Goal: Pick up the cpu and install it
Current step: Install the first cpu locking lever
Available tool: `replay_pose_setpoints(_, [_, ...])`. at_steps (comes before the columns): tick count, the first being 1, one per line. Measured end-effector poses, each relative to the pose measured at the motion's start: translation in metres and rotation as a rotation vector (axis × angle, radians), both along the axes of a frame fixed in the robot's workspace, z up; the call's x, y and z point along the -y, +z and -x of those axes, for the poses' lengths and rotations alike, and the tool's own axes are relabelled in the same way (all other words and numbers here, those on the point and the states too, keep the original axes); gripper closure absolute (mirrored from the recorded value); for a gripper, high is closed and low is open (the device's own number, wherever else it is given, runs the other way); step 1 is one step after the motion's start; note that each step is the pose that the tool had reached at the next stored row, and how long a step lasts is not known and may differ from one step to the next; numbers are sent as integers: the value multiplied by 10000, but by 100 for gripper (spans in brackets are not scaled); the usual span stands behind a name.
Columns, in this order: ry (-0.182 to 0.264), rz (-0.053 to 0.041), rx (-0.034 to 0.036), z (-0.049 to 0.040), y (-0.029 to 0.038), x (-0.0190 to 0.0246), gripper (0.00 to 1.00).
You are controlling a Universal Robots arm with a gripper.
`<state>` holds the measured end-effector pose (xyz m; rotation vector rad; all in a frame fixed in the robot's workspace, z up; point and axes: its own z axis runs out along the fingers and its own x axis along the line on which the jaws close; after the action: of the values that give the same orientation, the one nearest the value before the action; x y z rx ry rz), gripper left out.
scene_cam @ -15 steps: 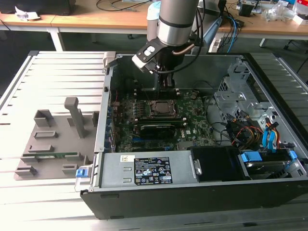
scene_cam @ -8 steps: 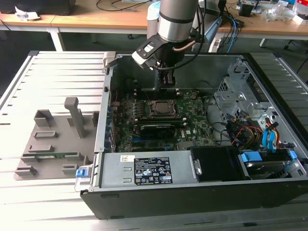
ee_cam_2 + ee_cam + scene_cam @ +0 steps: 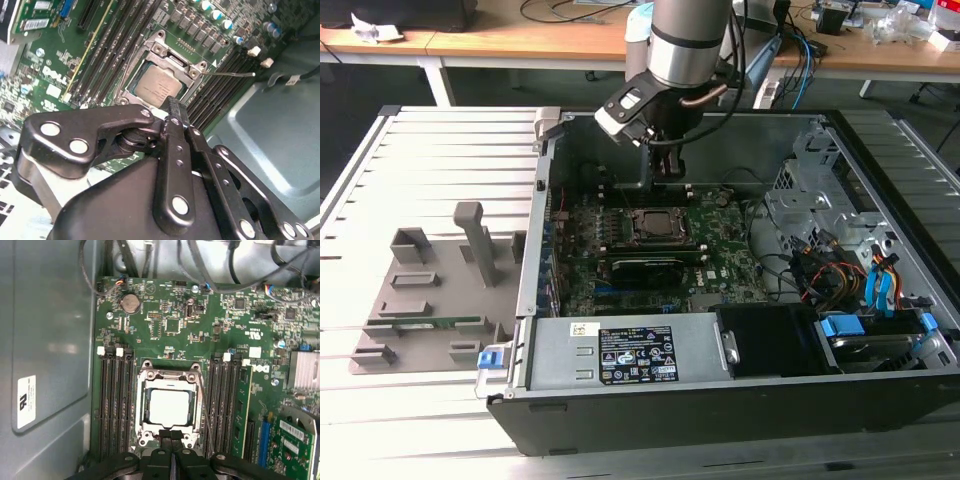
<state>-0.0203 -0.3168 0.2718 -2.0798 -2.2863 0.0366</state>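
On the exterior view's left, a grey moulded fixture tray (image 3: pixel 425 300) with upright posts and slots, resting on a ribbed aluminium table (image 3: pixel 440 170). Further right, an open black computer case (image 3: pixel 740 400), steel walls matte, with a green motherboard (image 3: pixel 720 270) lying flat inside, dense with small components. At the board's middle, a square socket (image 3: pixel 658 228) framed in dull stamped metal. Above it, the gripper (image 3: pixel 667 172), black and angular, hanging from a polished silver arm (image 3: pixel 685 40). On the exterior view's right, a perforated drive cage (image 3: pixel 810 200), coloured cables and blue plastic clips (image 3: pixel 840 325).

In the first wrist view, the cpu (image 3: pixel 169 406) seated flat inside the socket frame (image 3: pixel 170 374), pale, smooth and square, flanked by long black ribbed memory slots (image 3: pixel 116 405). In the second wrist view, same cpu (image 3: pixel 159 86), brushed silver-grey top. Gripper (image 3: pixel 171 436) fingertips pressed together, empty, just beside the socket's edge, apart from the chip. Black jointed links (image 3: pixel 170 170) with bright rivets.
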Motion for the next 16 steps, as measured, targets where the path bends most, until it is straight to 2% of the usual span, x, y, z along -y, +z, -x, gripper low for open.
replay_pose_setpoints(1, [333, -1, 0, 0, 0, 0, 89])
replay_pose_setpoints(3, [693, -1, 0, 0, 0, 0, 89])
replay_pose_setpoints(4, [1097, 0, 0, 0, 0, 0, 89])
replay_pose_setpoints(6, [2345, 0, 0, 0, 0, 0, 89])
replay_pose_setpoints(7, [2795, 0, 0, 0, 0, 0, 89])
replay_pose_setpoints(10, [3315, -1, 0, 0, 0, 0, 89])
replay_pose_setpoints(12, [3824, 0, 0, 0, 0, 0, 89])
replay_pose_setpoints(16, [4301, 0, 0, 0, 0, 0, 89])
